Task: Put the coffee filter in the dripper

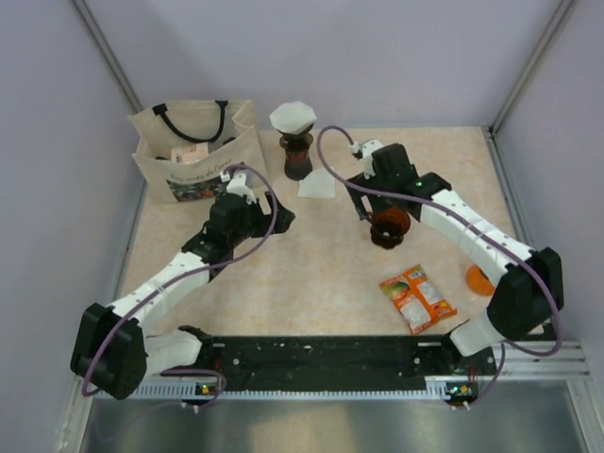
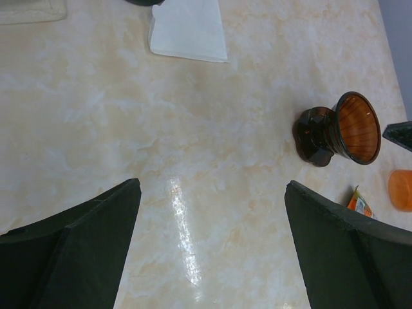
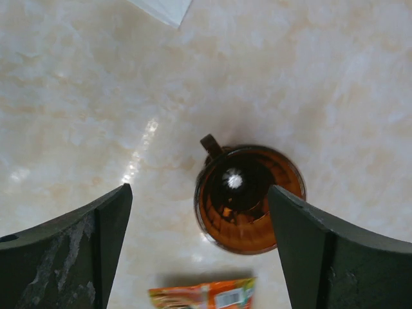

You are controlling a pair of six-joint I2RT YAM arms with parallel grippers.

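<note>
The dripper, an amber-brown translucent cone with a small handle, looks to be standing upright on the table right of centre. My right gripper hangs over it. In the right wrist view the dripper sits between the open jaws, close to the right finger, with nothing inside it. A flat white coffee filter lies on the table behind it, also seen in the left wrist view. My left gripper is open over bare table, left of the dripper.
A second dark dripper holding a white filter stands at the back. A canvas tote bag sits at the back left. An orange snack packet and an orange object lie near my right arm.
</note>
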